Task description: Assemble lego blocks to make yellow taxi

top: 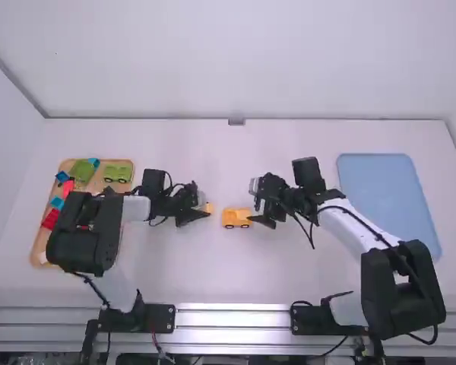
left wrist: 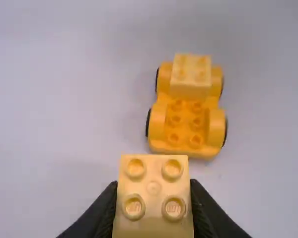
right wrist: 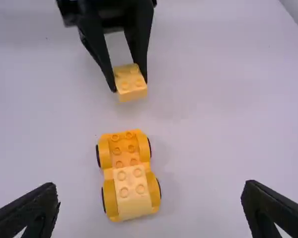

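Right hand [right wrist: 150,185] open. Left hand [left wrist: 153,182] grips yellow brick [left wrist: 154,218], car base [left wrist: 185,126] at its 3 o'clock; we should align squarely.

The held block [left wrist: 154,218] looks smooth plastic — the table [top: 235,274] matt.

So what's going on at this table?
Looks like a yellow taxi build. The left hand has a yellow block gripped, held off to one side of the wheeled base. One yellow block already sits on one end of that base; the other end's studs are bare. The right hand is open and empty, close by the base.
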Robot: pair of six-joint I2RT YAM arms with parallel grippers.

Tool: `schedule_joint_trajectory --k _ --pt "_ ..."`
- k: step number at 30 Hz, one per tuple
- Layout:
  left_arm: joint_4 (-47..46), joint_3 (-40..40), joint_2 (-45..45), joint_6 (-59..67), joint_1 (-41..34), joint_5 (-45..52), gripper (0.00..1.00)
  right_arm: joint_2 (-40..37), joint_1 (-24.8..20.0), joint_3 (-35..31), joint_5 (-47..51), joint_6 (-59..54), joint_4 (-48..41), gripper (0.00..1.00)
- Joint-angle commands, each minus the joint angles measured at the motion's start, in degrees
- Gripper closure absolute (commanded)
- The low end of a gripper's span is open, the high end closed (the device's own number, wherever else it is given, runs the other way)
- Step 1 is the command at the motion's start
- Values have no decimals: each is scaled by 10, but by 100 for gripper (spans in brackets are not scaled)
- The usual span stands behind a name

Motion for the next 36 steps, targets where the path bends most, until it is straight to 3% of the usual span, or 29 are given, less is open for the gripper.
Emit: schedule_joint_trajectory --k 1,6,16,20,36 --pt "1 6 -13 5 -18 33 85 40 -5 -29 -35 -3 39 2" --pt "14 6 -12 -2 -53 30 87 129 -23 -63 -129 -3 168 2" --pt "59 6 -6 -56 -92 -21 90 274 -43 -40 -245 -37 247 2" --pt "84 6 14 -71 -96 -10 91 309 -26 -19 -236 -37 251 2" --pt "104 15 46 -92 -96 16 92 318 16 -7 -124 -24 253 0"
